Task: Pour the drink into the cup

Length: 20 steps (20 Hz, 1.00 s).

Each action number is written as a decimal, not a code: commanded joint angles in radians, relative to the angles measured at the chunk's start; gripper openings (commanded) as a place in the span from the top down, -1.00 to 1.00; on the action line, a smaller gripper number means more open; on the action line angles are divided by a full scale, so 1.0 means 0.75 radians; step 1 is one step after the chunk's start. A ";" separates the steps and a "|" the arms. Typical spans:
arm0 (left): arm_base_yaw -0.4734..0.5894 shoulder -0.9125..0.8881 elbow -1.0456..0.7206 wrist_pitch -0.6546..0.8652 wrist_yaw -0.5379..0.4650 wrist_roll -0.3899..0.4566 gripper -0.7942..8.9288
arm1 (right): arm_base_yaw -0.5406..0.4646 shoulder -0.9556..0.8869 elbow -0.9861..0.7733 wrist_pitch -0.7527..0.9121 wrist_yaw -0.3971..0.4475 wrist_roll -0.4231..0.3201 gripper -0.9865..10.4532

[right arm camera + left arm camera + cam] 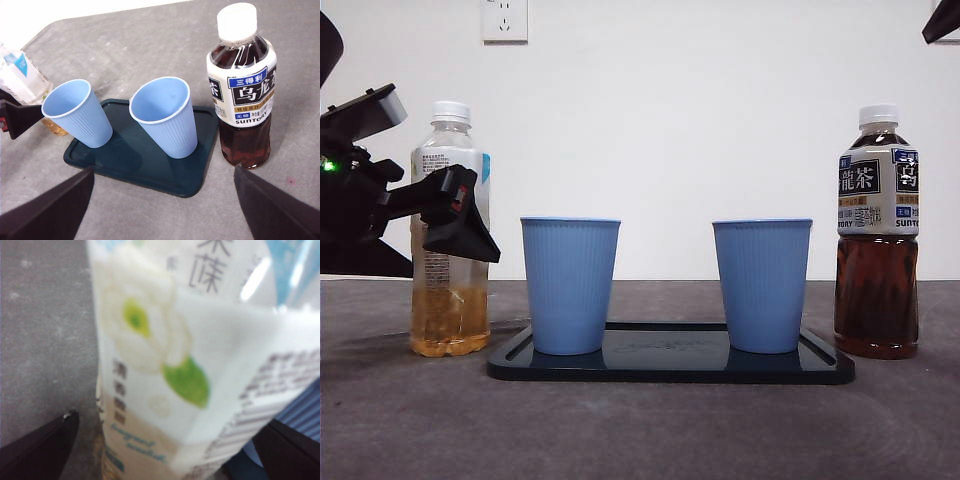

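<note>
Landmark: dark tray [670, 368], flat on the grey table [640, 430].

Item 1. Pale tea bottle [450, 230], one. White cap on, upright on the table just beside one short end of the tray; amber drink fills its lower part. The left gripper [460, 215] is at this bottle's label, at mid-height. In the left wrist view the label [200, 365] fills the frame between the two black jaws, which stand apart, one on each side of the bottle; whether they press on it cannot be told.

Item 2. Dark oolong bottle [877, 235], one. White cap on, upright on the table just beside the opposite short end of the tray, filled nearly to the neck with brown tea.

Item 3. Blue cups, two, both upright on the tray, apart from each other. One cup [570, 285] stands at the tray end nearer the pale tea bottle; the other cup [762, 285] stands at the end nearer the dark oolong bottle. Both look empty in the right wrist view.

Item 4. Right gripper [160, 210], one. Held above the table, well apart from the tray, jaws spread wide, nothing between them.

Item 5. Wall socket [505, 20], one, on the white wall behind the tray.
</note>
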 commanded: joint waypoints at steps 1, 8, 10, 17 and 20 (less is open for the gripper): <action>-0.005 0.023 0.001 0.032 0.002 0.006 -0.13 | 0.007 0.003 0.022 0.003 -0.001 -0.018 0.05; -0.005 0.022 0.001 0.030 0.002 0.006 0.35 | 0.007 0.003 0.022 0.004 -0.001 -0.053 0.05; -0.005 0.008 0.001 0.005 0.002 0.009 0.39 | 0.007 0.003 0.022 0.004 -0.001 -0.058 0.05; -0.005 -0.202 0.016 -0.200 0.001 0.182 0.54 | 0.007 0.003 0.022 -0.003 -0.036 -0.115 0.05; -0.005 -0.310 0.101 -0.445 -0.057 0.326 0.54 | 0.007 0.006 0.022 -0.036 -0.166 -0.142 0.05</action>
